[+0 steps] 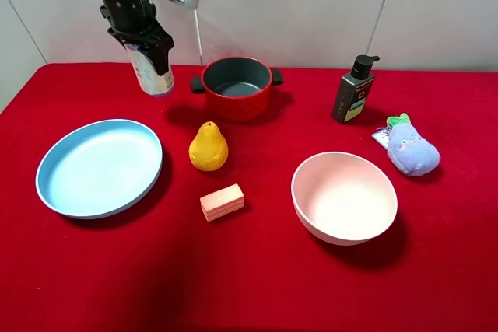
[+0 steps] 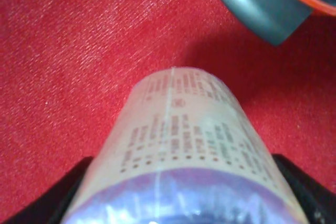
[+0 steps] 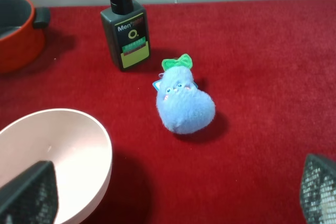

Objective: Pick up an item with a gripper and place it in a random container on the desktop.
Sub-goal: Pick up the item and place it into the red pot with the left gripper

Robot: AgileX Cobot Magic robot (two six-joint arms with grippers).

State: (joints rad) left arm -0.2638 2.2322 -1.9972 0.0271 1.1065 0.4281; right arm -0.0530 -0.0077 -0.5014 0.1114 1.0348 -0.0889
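Observation:
My left gripper (image 1: 146,46) is shut on the white canister (image 1: 152,75) and holds it tilted above the red desktop (image 1: 257,285), just left of the red pot (image 1: 236,86). In the left wrist view the canister (image 2: 184,140) fills the lower middle, its lilac top toward the camera, with a black finger (image 2: 47,203) on either side. A dark pot handle (image 2: 262,9) shows beyond it. The pot stands at the back centre with a dark grey inside that holds nothing. My right gripper (image 3: 173,192) is open and empty over the right side of the desktop; it is out of the high view.
A blue plate (image 1: 99,167) lies front left. A yellow pear (image 1: 208,147) and a pink block (image 1: 222,201) lie in the middle. A pink bowl (image 1: 344,197) sits front right. A dark pump bottle (image 1: 354,91) and a blue plush toy (image 1: 411,148) are at the back right.

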